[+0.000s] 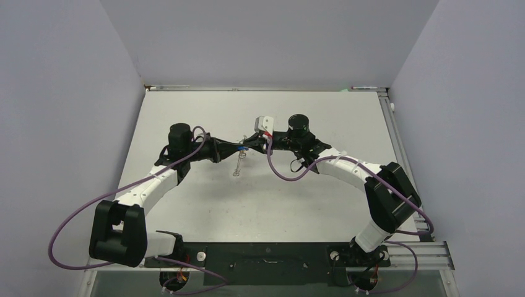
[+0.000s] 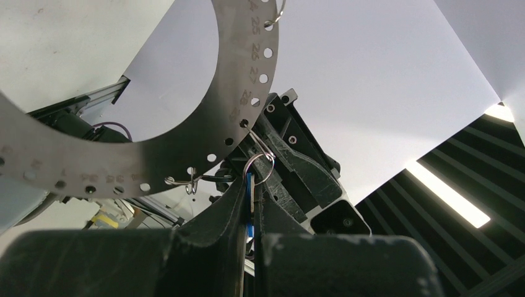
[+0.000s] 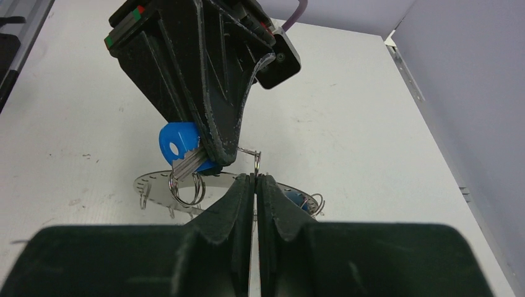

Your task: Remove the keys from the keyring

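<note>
Both arms meet above the middle of the table. My left gripper (image 1: 242, 148) (image 2: 252, 185) is shut on a blue-headed key (image 3: 176, 145), whose silver blade carries a small split ring (image 3: 186, 189). The keyring (image 2: 186, 148) (image 3: 155, 184) is a wide flat silver ring with numbered holes, hanging just beyond the key, with small wire rings threaded through the holes. My right gripper (image 1: 252, 147) (image 3: 255, 176) is shut on a small wire ring (image 3: 256, 162) at the keyring's edge. Part of a second blue key (image 3: 296, 199) shows behind my right finger.
The white table (image 1: 260, 204) lies under the arms, enclosed by grey walls at the back and sides. An aluminium rail (image 1: 396, 130) runs along the table's right edge. Purple cables loop off both arms.
</note>
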### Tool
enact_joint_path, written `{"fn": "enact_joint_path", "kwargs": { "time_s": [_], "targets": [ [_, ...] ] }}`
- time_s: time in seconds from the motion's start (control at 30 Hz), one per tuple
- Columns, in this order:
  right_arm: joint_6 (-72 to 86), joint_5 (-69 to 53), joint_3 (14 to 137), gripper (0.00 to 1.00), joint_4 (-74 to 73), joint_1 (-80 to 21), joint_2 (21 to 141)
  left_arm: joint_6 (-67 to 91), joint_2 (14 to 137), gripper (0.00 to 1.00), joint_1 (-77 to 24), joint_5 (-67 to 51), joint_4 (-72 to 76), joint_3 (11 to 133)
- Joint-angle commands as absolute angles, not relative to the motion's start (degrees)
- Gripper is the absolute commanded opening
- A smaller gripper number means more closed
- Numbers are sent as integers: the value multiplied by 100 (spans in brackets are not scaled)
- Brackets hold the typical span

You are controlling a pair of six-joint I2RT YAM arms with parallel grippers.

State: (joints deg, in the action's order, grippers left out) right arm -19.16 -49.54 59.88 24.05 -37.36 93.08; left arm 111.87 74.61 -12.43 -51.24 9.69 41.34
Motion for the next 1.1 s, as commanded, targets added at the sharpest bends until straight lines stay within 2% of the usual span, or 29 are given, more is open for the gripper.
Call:
{"fn": "enact_joint_path", "kwargs": {
  "time_s": [0.0, 0.73, 0.77, 0.87, 1.07],
  "targets": [
    [-1487, -4917, 5987, 5, 3457, -3604, 8850, 11060, 7466, 0, -1201, -5100, 872, 4192],
    [-2499, -5131, 5613, 5, 2434, -3463, 9045, 11155, 7528, 0, -1191, -5176, 1184, 4403],
    [-2521, -5140, 5677, 7, 2316, -3482, 9092, 11159, 7535, 0, -1215, -5177, 1207, 4401],
    [-2524, -5154, 5862, 21, 2191, -3521, 9208, 11193, 7548, 0, -1317, -5161, 1239, 4365],
    [-2335, -5274, 6130, 40, 2105, -3584, 9265, 11196, 7580, 0, -1460, -5000, 1217, 4303]
  ]
}}
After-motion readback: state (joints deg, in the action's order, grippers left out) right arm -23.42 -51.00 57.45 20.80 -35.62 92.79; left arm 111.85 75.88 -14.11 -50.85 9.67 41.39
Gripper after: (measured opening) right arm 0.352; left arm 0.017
